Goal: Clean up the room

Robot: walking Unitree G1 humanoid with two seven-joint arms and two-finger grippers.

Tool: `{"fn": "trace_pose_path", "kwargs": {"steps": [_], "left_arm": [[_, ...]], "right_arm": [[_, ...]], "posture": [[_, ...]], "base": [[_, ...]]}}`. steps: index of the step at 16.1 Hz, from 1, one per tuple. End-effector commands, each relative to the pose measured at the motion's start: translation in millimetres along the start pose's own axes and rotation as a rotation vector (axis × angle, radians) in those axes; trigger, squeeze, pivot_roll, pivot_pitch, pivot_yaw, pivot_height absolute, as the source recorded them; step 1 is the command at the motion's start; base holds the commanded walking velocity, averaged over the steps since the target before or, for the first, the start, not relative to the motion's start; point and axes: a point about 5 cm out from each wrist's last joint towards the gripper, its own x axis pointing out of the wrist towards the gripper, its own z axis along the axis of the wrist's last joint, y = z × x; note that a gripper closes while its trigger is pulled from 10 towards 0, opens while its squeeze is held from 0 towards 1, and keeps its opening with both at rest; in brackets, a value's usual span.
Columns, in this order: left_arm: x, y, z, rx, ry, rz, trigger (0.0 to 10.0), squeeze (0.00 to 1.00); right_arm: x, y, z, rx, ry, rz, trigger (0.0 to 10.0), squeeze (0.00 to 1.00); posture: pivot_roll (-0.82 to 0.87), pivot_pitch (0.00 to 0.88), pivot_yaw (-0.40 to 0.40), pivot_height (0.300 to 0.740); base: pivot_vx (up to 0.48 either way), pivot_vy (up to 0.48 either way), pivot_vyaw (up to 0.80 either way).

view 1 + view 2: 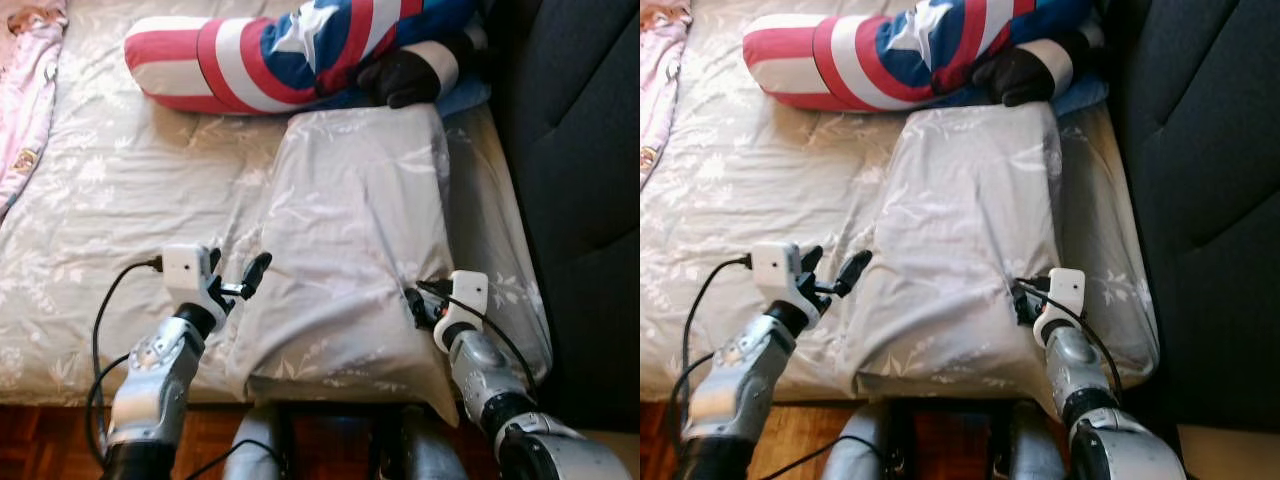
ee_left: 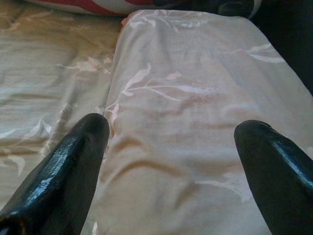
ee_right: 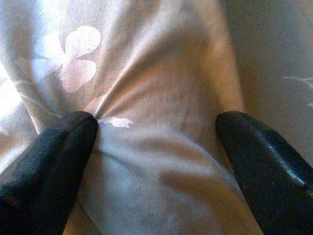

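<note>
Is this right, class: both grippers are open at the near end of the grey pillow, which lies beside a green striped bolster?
One error: the bolster is red, white and blue with a star, as the left eye view shows. The left gripper and right gripper are indeed open at the grey pillow's near end.

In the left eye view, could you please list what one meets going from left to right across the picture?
Pink garment → left gripper → grey floral pillow → right gripper → dark upholstered headboard.
</note>
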Motion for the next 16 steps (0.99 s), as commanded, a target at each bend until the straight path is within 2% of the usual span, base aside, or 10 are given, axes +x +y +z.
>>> {"fn": "trace_pose_path", "kwargs": {"steps": [1, 2, 5, 6, 7, 8, 13, 16], "left_arm": [[-6.1, -0.1, -2.2, -0.010, 0.031, 0.011, 10.0, 0.00], [-8.1, -3.1, 2.1, -0.014, 0.033, 0.009, 10.0, 0.00], [-12.2, -4.1, 6.1, -0.022, 0.047, 0.008, 10.0, 0.00], [-12.1, -3.8, 6.5, -0.020, 0.051, 0.010, 10.0, 0.00], [-11.6, -3.5, 7.9, -0.022, 0.051, 0.013, 10.0, 0.00], [-11.3, -3.6, 8.8, -0.026, 0.052, 0.016, 10.0, 0.00], [-12.0, -8.5, 4.0, -0.053, 0.072, 0.014, 10.0, 0.00], [-8.8, -4.6, -2.7, -0.056, 0.089, 0.030, 10.0, 0.00]], "right_arm": [[-6.5, 9.7, -33.1, 0.023, 0.133, 0.033, 10.0, 0.00], [-7.3, 12.8, -37.0, 0.055, 0.146, 0.045, 10.0, 0.00], [-10.1, 19.0, -48.0, 0.075, 0.192, 0.061, 10.0, 0.00], [-10.2, 19.7, -48.4, 0.072, 0.196, 0.069, 6.4, 0.00], [-10.2, 20.7, -48.1, 0.084, 0.190, 0.081, 1.0, 0.00], [-10.1, 22.0, -47.1, 0.069, 0.181, 0.103, 0.0, 0.00], [-11.7, 16.8, -50.7, 0.007, 0.215, 0.109, 0.0, 0.00], [-12.3, 15.0, -51.7, -0.014, 0.221, 0.107, 0.0, 0.00]], "posture": [[0.21, 0.352, 0.069, 0.671], [0.23, 0.355, 0.076, 0.671], [0.23, 0.354, 0.078, 0.671], [0.23, 0.355, 0.077, 0.671], [0.23, 0.356, 0.077, 0.671], [0.23, 0.356, 0.076, 0.671], [0.21, 0.355, 0.067, 0.671], [0.20, 0.355, 0.060, 0.671]], "base": [[0.000, 0.000, 0.00], [0.000, 0.000, 0.00], [0.000, 0.000, 0.00], [0.000, 0.000, 0.00], [0.000, 0.000, 0.00], [0.000, 0.000, 0.00], [0.000, 0.000, 0.00], [0.000, 0.000, 0.00]]}}
